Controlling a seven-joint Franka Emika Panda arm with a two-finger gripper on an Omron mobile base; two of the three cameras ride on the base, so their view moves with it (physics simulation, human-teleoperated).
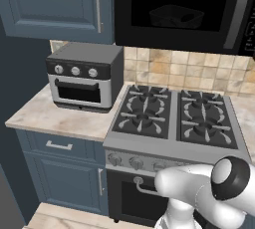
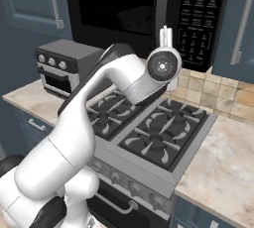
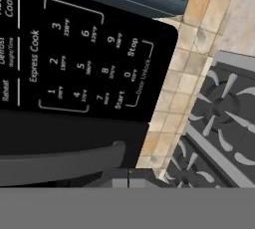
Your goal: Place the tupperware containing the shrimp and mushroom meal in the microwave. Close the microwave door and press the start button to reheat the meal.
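Tub (image 1: 175, 17) sits inside the microwave (image 2: 149, 9), door (image 1: 174, 9) shut. My claw (image 3: 128, 177), pressed together, faces the keypad (image 3: 89, 58); I should press Start (image 3: 119, 99) squarely, avoiding Stop.

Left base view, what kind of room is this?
A home kitchen, rendered rather than real: a gas stove set in a marble-look counter, a black microwave built in above it, a small toaster oven, and blue cabinets.

You see a beige marbled stone counter (image 1: 50, 116) carrying a small grey countertop oven with three knobs (image 1: 84, 77); a black four-burner gas stove (image 1: 175, 118) sits set into it, just right of that oven.
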